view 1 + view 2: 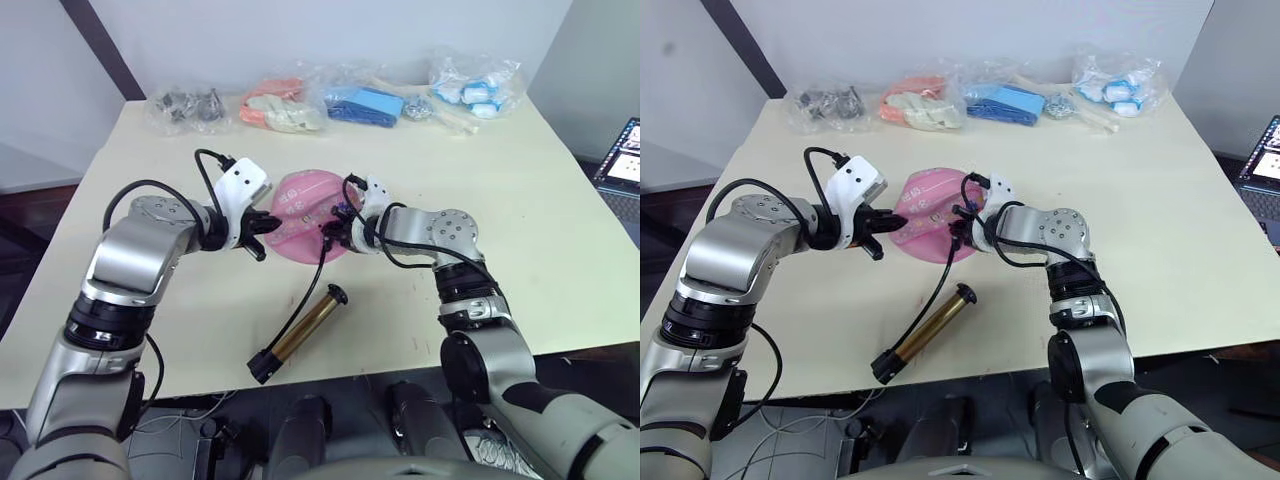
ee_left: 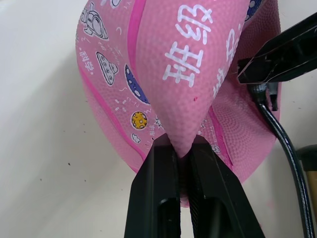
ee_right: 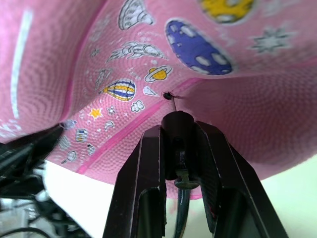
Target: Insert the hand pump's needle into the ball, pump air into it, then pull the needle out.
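- Head views: ball (image 1: 305, 215) is held slack and flattened above the cream table (image 1: 560, 220), near the middle of the top and well clear of every edge.
- Left gripper (image 1: 268, 226) comes in from the robot's left and meets the ball's near-left rim; right gripper (image 1: 337, 231) comes in from the opposite side and meets the ball's near-right rim.
- Hand pump (image 1: 305, 331) lies on the table between the ball and the front edge, tilted, its brass barrel running from a black cap near the ball down to a black end close to the front edge.
- Thin black hose (image 1: 305, 292) climbs from the pump's lower end up to the right gripper.
- Four clear bags sit in a row along the far edge: dark metal parts (image 1: 186, 106), orange and cream items (image 1: 281, 106), blue items (image 1: 366, 104), and blue-white items (image 1: 474, 88) toward the far right corner.
- Laptop (image 1: 622, 160) shows just past the table's right edge.
- Left wrist view: the left gripper's fingers (image 2: 157, 196) are pinched together on a fold of the ball's pink skin, which rises between them in a peaked ridge; the hose and the other gripper's black tip show at the ball's far side.
- Right wrist view: the right gripper's fingers (image 3: 143, 183) are clamped on the black fitting of the needle (image 3: 171, 100), and the thin pin reaches the small dark valve hole (image 3: 167, 95) on a seam line; how deep it sits I cannot tell.
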`<act>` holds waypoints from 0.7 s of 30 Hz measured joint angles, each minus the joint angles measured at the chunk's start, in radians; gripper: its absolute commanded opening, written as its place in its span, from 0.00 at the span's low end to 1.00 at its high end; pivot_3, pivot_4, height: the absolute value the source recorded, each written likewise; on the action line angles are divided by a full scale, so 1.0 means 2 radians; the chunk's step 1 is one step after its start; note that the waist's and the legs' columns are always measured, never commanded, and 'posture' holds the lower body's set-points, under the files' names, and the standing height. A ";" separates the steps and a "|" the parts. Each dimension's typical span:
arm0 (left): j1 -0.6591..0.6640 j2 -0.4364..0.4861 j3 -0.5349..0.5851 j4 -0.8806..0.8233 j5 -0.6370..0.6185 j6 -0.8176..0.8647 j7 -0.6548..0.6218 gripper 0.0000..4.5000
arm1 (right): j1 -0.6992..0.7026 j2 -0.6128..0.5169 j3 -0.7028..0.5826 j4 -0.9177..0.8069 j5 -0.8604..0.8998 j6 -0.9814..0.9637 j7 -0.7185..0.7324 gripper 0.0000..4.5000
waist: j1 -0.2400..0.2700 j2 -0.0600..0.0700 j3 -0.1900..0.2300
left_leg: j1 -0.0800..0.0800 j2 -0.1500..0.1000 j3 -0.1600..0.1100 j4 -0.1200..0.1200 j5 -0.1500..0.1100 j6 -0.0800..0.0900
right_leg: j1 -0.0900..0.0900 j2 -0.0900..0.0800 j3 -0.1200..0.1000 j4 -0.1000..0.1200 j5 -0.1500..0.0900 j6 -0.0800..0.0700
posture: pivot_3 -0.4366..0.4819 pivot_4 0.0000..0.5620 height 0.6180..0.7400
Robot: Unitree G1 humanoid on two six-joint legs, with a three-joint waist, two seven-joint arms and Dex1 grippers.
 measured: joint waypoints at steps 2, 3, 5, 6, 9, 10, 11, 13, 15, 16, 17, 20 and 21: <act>0.000 0.000 0.002 0.000 -0.001 0.004 0.000 0.00 | -0.007 -0.007 0.027 -0.001 -0.041 0.000 0.039 0.08 | -0.001 0.000 0.000 | 0.000 0.000 0.000 0.000 0.000 0.000 | 0.000 0.000 0.000 0.000 0.000 0.000 | 0.48 0.27 1.00; 0.000 0.000 0.002 0.000 -0.001 0.004 0.000 0.00 | -0.009 -0.010 0.037 -0.002 -0.054 0.000 0.052 0.08 | -0.001 0.000 0.000 | 0.000 0.000 0.000 0.000 0.000 0.000 | 0.000 0.000 0.000 0.000 0.000 0.000 | 0.48 0.27 1.00; 0.000 0.000 0.003 0.000 -0.002 0.005 0.000 0.00 | -0.013 -0.028 0.080 -0.010 -0.091 0.000 0.098 0.08 | -0.001 0.000 0.000 | 0.000 0.000 0.000 0.000 0.000 0.000 | 0.000 0.000 0.000 0.000 0.000 0.000 | 0.48 0.27 1.00; 0.000 0.000 0.003 0.000 -0.002 0.005 0.000 0.00 | -0.016 -0.032 0.092 -0.011 -0.103 0.000 0.112 0.08 | -0.001 0.000 0.000 | 0.000 0.000 0.000 0.000 0.000 0.000 | 0.000 0.000 0.000 0.000 0.000 0.000 | 0.48 0.27 1.00; 0.000 0.000 0.004 0.000 -0.005 0.007 0.000 0.00 | -0.018 -0.038 0.118 -0.017 -0.146 -0.004 0.156 0.08 | -0.001 0.000 0.000 | 0.000 0.000 0.000 0.000 0.000 0.000 | 0.000 0.000 0.000 0.000 0.000 0.000 | 0.48 0.27 1.00; 0.000 0.000 0.004 0.000 -0.006 0.009 0.000 0.00 | -0.018 -0.038 0.124 -0.017 -0.160 -0.007 0.170 0.08 | -0.001 0.000 0.000 | 0.000 0.000 0.000 0.000 0.000 0.000 | 0.000 0.000 0.000 0.000 0.000 0.000 | 0.48 0.27 1.00; 0.000 0.000 0.004 0.000 -0.007 0.010 0.000 0.00 | -0.018 -0.038 0.124 -0.017 -0.164 -0.009 0.174 0.08 | -0.001 0.000 0.000 | 0.000 0.000 0.000 0.000 0.000 0.000 | 0.000 0.000 0.000 0.000 0.000 0.000 | 0.48 0.27 1.00; 0.000 0.000 0.007 0.000 -0.010 0.013 0.000 0.00 | -0.019 -0.038 0.127 -0.015 -0.180 -0.014 0.189 0.08 | -0.001 0.000 0.000 | 0.000 0.000 0.000 0.000 0.000 0.000 | 0.000 0.000 0.000 0.000 0.000 0.000 | 0.48 0.27 1.00; 0.000 0.000 0.008 0.002 -0.011 0.014 0.000 0.00 | -0.023 -0.034 0.126 -0.006 -0.195 -0.019 0.201 0.08 | -0.001 0.000 0.000 | 0.001 0.000 0.000 0.000 0.000 0.000 | 0.000 0.000 0.000 0.000 0.000 0.000 | 0.48 0.27 1.00; 0.000 0.000 0.009 0.002 -0.011 0.015 0.000 0.00 | -0.027 -0.026 0.112 0.003 -0.198 -0.019 0.202 0.08 | -0.001 0.000 0.000 | 0.001 0.000 0.000 0.000 0.000 0.000 | 0.000 0.000 0.000 0.000 0.000 0.000 | 0.48 0.27 1.00; 0.001 0.000 0.010 0.004 -0.011 0.016 0.000 0.00 | -0.029 -0.016 0.087 0.014 -0.195 -0.019 0.197 0.08 | -0.001 0.000 0.000 | 0.001 0.001 0.000 0.000 0.000 0.000 | 0.000 0.000 0.001 0.000 0.000 -0.001 | 0.48 0.27 1.00; 0.002 0.000 0.013 0.006 -0.012 0.016 0.000 0.00 | -0.037 0.004 0.004 0.056 -0.167 -0.019 0.172 0.08 | -0.001 0.000 0.000 | 0.002 0.001 -0.001 -0.001 0.000 0.000 | 0.000 0.000 0.001 0.000 0.001 -0.001 | 0.48 0.27 1.00; 0.003 0.000 0.013 0.006 -0.013 0.014 0.000 0.00 | -0.040 0.004 -0.020 0.071 -0.157 -0.018 0.166 0.08 | -0.001 0.000 0.000 | 0.002 0.001 -0.001 -0.001 0.000 0.000 | 0.000 0.000 0.001 0.000 0.001 -0.001 | 0.48 0.27 1.00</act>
